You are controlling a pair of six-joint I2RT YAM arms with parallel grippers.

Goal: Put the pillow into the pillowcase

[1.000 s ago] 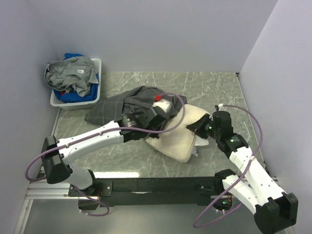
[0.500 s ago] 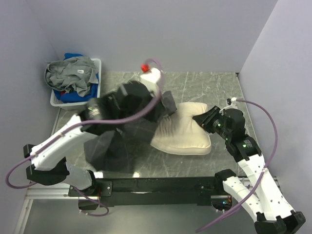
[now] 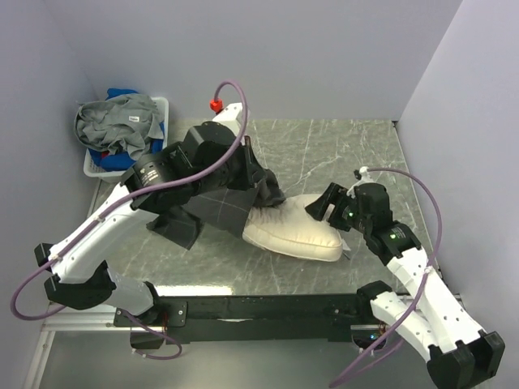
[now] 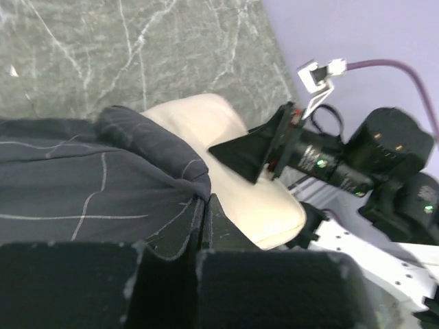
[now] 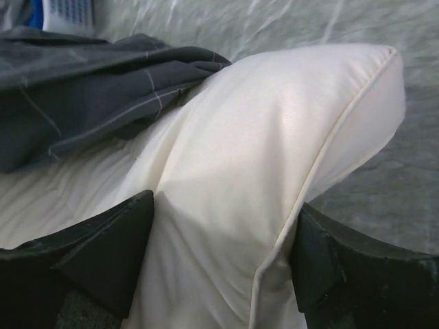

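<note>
Half a second on, the left arm has swung the pillowcase (image 3: 217, 207) out of its blurred mid-air sweep and brought it down toward the pillow (image 3: 296, 233), so the dark checked cloth now lies over the pillow's left end. The pillow itself has settled a little nearer the arms' bases and shows more of its side edge.

The left end effector (image 4: 204, 205) is pinched tight on a fold of the pillowcase, its fingers almost together with fabric between them. The right end effector (image 5: 225, 205) is open around the pillow's right end, its fingers wide apart with the stuffing bulging between them.

This looks like the start of the insertion: the cloth covers one end from above, but I cannot tell whether the pillow has actually entered the opening. Most of the pillow is still bare.

No writing can be read. Its visible faces are plain cream, with no print in view. The laundry basket (image 3: 158, 172) at the far left shows no legible label.
</note>
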